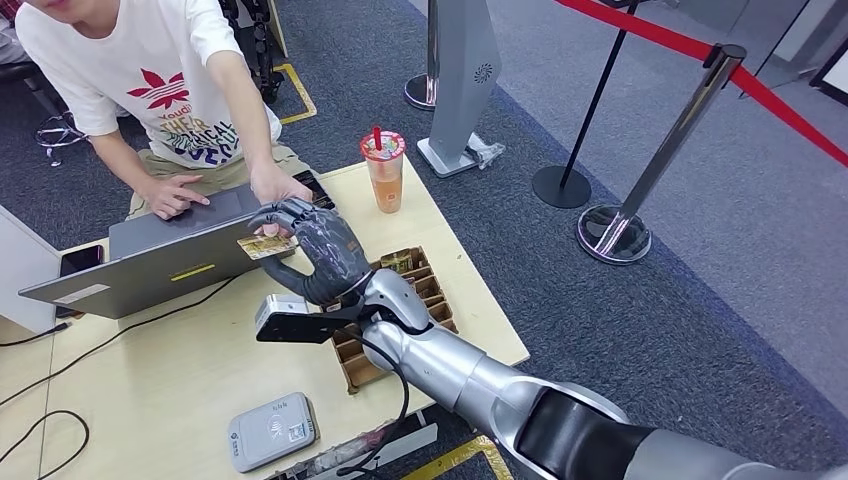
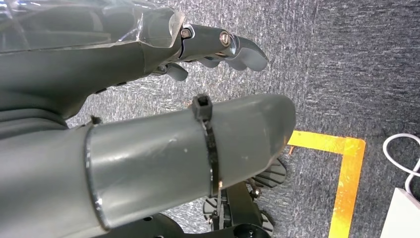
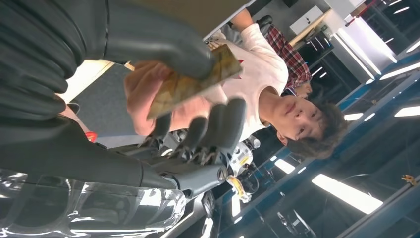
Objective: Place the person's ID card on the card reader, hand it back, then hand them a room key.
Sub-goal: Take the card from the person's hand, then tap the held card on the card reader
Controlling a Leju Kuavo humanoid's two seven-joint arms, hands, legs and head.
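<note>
A gold-toned card (image 1: pixel 266 245) sits pinched in the robot's right hand (image 1: pixel 312 250), thumb on one face and dark fingers (image 3: pixel 218 124) behind the other, as the right wrist view shows. Its printing is too blurred to read. The person's hand (image 1: pixel 278 186) meets the card's far edge at twelve o'clock from the robot's hand, fingers touching it. The silver right arm reaches in from five o'clock, bent at the wrist, the hand raised above the wooden table (image 1: pixel 200 370).

At seven o'clock from the hand, near the table's front edge, lies a grey card reader (image 1: pixel 271 430) with a small label too fine to read. Just below the wrist sits a brown compartment tray (image 1: pixel 400 300) holding more cards. At nine o'clock a grey laptop (image 1: pixel 160 262) stands open, the person's other hand on it. At one o'clock stands a drink cup (image 1: pixel 384 172) with a red straw. The person's white T-shirt (image 1: pixel 150 80) bears a red trefoil logo and partly readable lettering.

The left hand (image 2: pixel 208 54) hangs over grey carpet, fingers loosely curled around nothing.
</note>
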